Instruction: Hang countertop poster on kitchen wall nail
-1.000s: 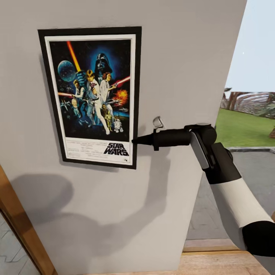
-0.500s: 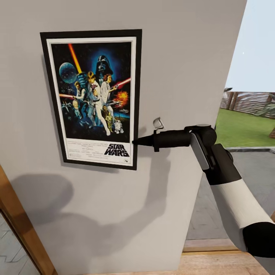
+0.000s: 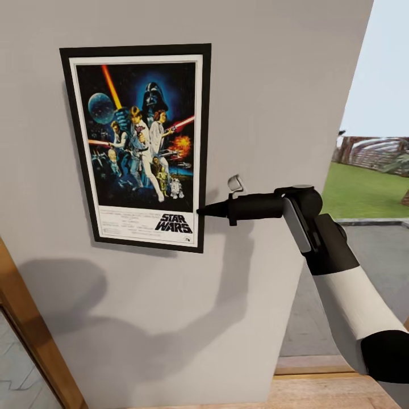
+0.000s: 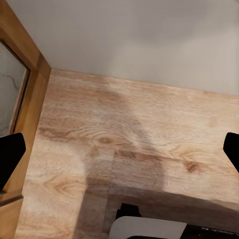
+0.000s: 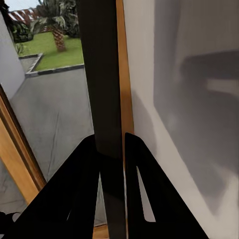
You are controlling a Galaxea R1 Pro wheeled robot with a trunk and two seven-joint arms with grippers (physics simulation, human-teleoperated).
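The poster has shifted slightly left along the wall since half a second ago, and our view has swung slightly.

We see the poster [image 3: 136, 147] upright and just in front of the pale grey wall [image 3: 272, 85]. Our right gripper [image 3: 200, 211] clamps its black frame at the lower right edge. Our left gripper [image 4: 119, 149] hangs spread wide above the wooden floor [image 4: 124, 134].

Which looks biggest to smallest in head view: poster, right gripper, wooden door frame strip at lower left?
1. poster, largest by far.
2. wooden door frame strip, cut off by the picture's edge, so only its visible part counts.
3. right gripper, smallest, though nearer the camera than the wall.
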